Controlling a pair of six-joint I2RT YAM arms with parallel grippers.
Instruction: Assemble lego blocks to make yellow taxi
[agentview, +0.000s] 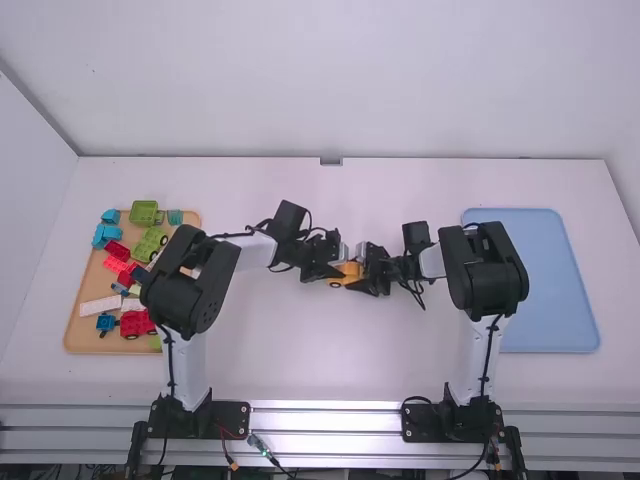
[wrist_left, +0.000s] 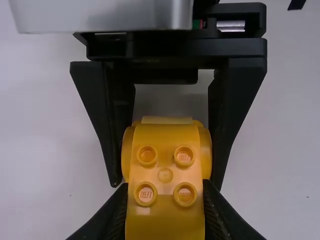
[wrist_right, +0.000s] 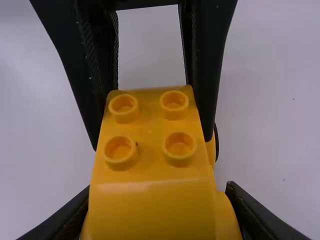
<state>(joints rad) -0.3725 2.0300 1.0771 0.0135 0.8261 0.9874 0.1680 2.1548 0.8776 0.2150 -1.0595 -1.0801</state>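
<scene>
A yellow block piece (agentview: 347, 272) is held between two black tools near the middle of the white bench (agentview: 300, 350). It is grasped from both ends at once: from the left by the left tool (agentview: 336, 268), from the right by the right tool (agentview: 367, 273). Whether the piece touches the bench or is held above it cannot be told.

In the left wrist view, four round studs are seen on top of the piece, set two by two, with a smooth slope beside them. Its near sides are clasped by the fingers of the left tool (wrist_left: 165, 195), and its rounded far sides are pinched by the fingers of the right tool. In the right wrist view, four studs are seen again, and the piece is gripped between the fingers of the right tool (wrist_right: 157, 210).

At the left side of the bench, a tan tray (agentview: 76, 343) is filled with loose toy parts: green blocks (agentview: 145, 212), blue blocks (agentview: 106, 235), red blocks (agentview: 137, 323) and white blocks (agentview: 100, 306). It is partly covered from sight by the left arm (agentview: 190, 285). A pale blue tray (agentview: 555, 300) is placed at the right side, partly hidden behind the right arm (agentview: 485, 270)
</scene>
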